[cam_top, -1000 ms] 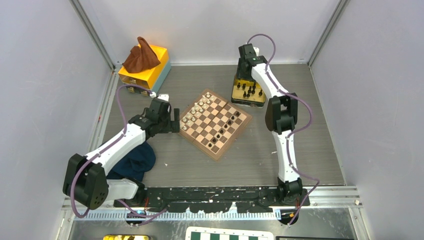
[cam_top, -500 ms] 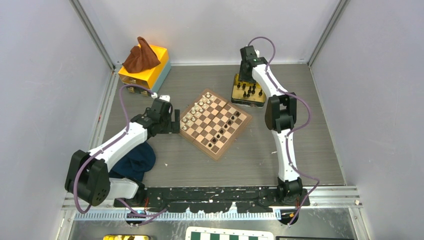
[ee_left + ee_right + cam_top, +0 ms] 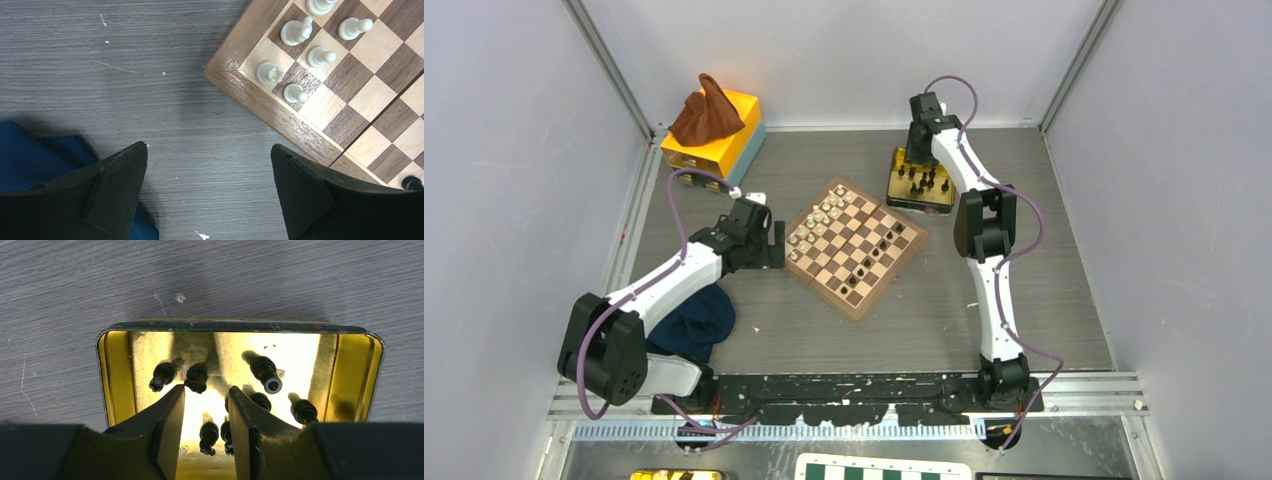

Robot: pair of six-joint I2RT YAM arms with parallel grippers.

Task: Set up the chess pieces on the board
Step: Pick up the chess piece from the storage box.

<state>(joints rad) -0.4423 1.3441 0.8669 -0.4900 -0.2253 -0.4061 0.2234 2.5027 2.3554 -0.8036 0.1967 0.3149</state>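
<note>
The wooden chessboard point(image 3: 820, 291) lies at the table's middle, turned like a diamond. Cream pieces point(image 3: 819, 218) stand along its far-left side, and a few black pieces point(image 3: 865, 266) stand on its near-right half. More black pieces point(image 3: 265, 371) stand in a yellow tin point(image 3: 894, 192). My right gripper point(image 3: 206, 389) hovers over that tin point(image 3: 115, 370), jaws a narrow gap apart and gripping nothing; two black pieces stand below the gap. My left gripper point(image 3: 209, 150) is wide open and empty above bare table beside the board's left corner point(image 3: 270, 107).
A yellow box with a brown cloth point(image 3: 709, 125) on it stands at the back left. A blue cloth point(image 3: 692, 322) lies by my left arm and shows in the left wrist view point(image 3: 35, 150). A green-and-white board point(image 3: 879, 468) lies below the arm bases.
My right wrist has shifted slightly to the right and down over the tin. My left arm has moved a little, its gripper staying by the board's left corner.
</note>
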